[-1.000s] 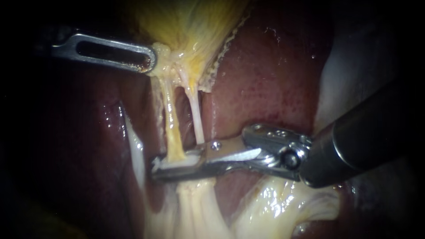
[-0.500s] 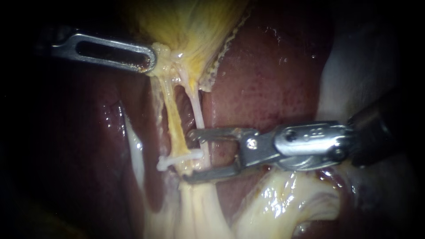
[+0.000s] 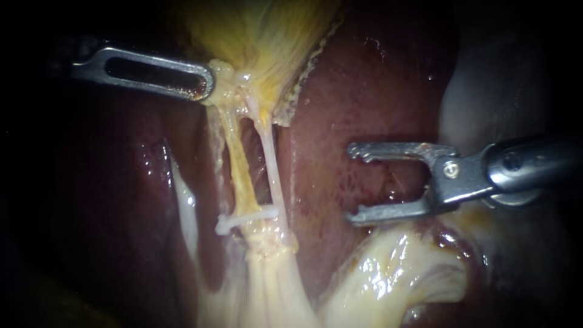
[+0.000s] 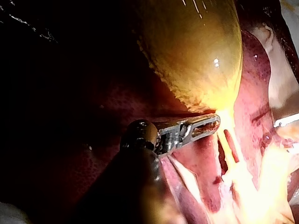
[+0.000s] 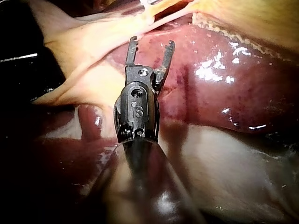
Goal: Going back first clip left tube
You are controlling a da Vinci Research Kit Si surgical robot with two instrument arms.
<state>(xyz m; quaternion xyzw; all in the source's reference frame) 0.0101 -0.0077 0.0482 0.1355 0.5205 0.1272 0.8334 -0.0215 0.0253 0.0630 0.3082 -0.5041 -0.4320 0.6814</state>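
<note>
I can read no label, sign or number anywhere on the tissue in any view. The only marking is a small stamped mark on the dark body of my right instrument [image 5: 152, 44], just behind its pivot, seen from the right wrist camera. I leave it unread.

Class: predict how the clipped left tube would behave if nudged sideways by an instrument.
The left tube looks stretched taut from the gallbladder: likely flexes, then springs back. Probably fragile; the clip might shift.
</note>
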